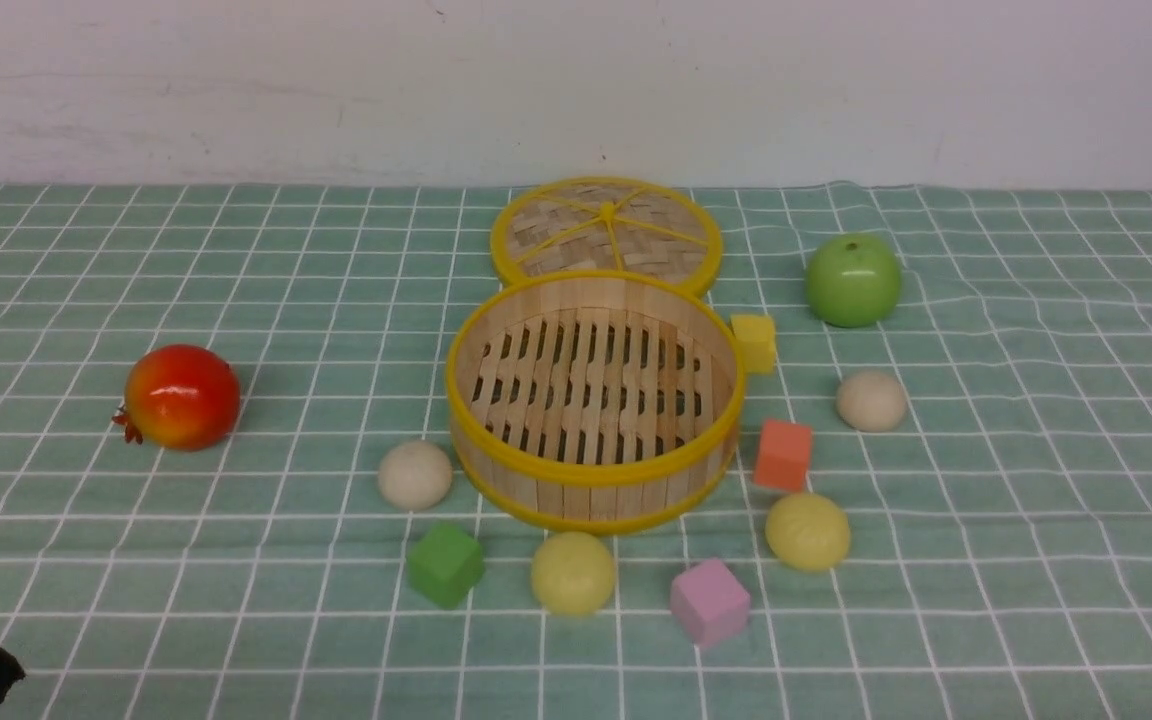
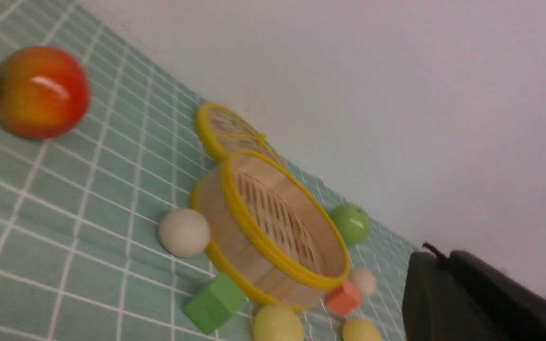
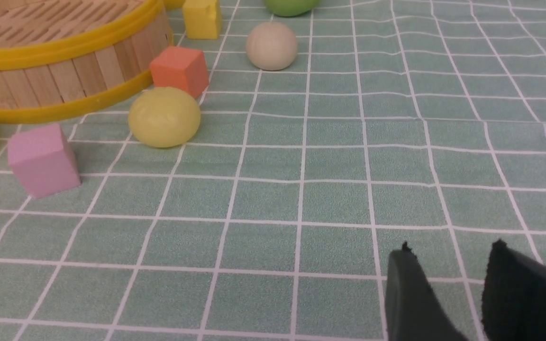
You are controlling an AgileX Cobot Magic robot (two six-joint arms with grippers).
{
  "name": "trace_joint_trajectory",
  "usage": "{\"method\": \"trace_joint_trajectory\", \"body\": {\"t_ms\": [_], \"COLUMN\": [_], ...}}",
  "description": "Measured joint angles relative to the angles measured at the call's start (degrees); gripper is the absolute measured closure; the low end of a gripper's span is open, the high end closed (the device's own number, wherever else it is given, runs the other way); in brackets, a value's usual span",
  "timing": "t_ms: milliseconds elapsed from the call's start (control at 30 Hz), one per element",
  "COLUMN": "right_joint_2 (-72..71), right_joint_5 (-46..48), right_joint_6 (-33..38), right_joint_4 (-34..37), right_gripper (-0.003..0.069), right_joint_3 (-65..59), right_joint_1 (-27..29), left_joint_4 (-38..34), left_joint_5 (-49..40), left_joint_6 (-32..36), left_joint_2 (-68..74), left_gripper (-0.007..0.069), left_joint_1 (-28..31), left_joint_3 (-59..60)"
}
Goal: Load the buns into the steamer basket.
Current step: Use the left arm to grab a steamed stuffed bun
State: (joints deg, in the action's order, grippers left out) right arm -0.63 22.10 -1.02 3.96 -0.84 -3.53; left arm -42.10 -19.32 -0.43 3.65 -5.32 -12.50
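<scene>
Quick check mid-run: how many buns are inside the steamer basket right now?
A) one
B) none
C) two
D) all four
B: the steamer basket shows only bare slats; the left cream bun, right cream bun, front yellow bun and right yellow bun all lie on the cloth outside it.

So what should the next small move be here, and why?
Probably bring the left gripper in over the left side of the table: its jaws are empty, the left cream bun lies on that side, and the steamer basket holds nothing yet.
</scene>
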Motion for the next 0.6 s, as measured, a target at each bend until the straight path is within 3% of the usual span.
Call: {"method": "trace_joint_trajectory", "body": {"t_ms": [100, 167, 267, 467, 600], "right_joint_2": [0.00, 0.00, 0.00, 0.00, 0.00], "right_joint_5": [0.00, 0.00, 0.00, 0.00, 0.00], "right_joint_6": [0.00, 0.00, 0.00, 0.00, 0.00], "right_joint_4": [0.00, 0.00, 0.00, 0.00, 0.00], "right_gripper": [0.0419, 0.0419, 0.0419, 0.0419, 0.0419], "right_joint_3": [0.00, 0.00, 0.00, 0.00, 0.00], "right_joint_1": [0.00, 0.00, 0.00, 0.00, 0.00], "left_joint_4": [3.93, 9.31, 16.65, 23.47, 26.09], "left_joint_5": [-9.92, -21.65, -31.29, -33.16, -33.35], "left_joint_6": [0.97, 1.79, 2.39, 2.46, 3.24], "left_joint_2": [7.62, 19.34, 34.86, 58.04, 69.71], "left_gripper": [0.0596, 0.0596, 0.0596, 0.0609, 0.0638], "left_joint_1": [0.00, 0.00, 0.00, -0.38, -7.41], "left_joint_3": [-6.95, -16.04, -25.00, -36.24, -43.63]}}
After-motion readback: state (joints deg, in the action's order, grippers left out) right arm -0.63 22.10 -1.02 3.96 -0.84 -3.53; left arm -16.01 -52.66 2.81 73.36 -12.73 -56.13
